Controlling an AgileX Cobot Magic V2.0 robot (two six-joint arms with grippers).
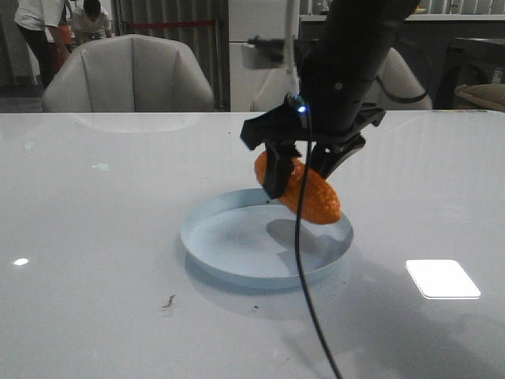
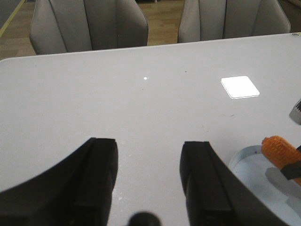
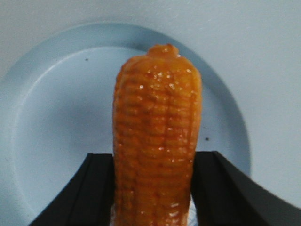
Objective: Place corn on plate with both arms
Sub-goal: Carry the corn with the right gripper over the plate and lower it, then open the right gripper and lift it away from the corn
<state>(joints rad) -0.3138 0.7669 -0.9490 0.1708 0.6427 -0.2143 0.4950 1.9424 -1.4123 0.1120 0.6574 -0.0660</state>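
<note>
My right gripper (image 1: 304,175) is shut on the orange corn (image 1: 316,197) and holds it tilted, just above the far right part of the pale-blue plate (image 1: 237,237). In the right wrist view the corn (image 3: 157,127) sits between both fingers of the gripper (image 3: 153,157), pointing out over the plate (image 3: 61,103). My left gripper (image 2: 148,143) is open and empty over bare table. It does not show in the front view. In the left wrist view the plate's edge (image 2: 249,165) and the corn's end (image 2: 277,148) are off to one side.
A black cable (image 1: 304,268) hangs from the right arm across the plate toward the table's front. A bright light patch (image 1: 442,278) lies right of the plate, and a small dark mark (image 1: 169,301) lies front left. Grey chairs (image 1: 130,75) stand behind the table.
</note>
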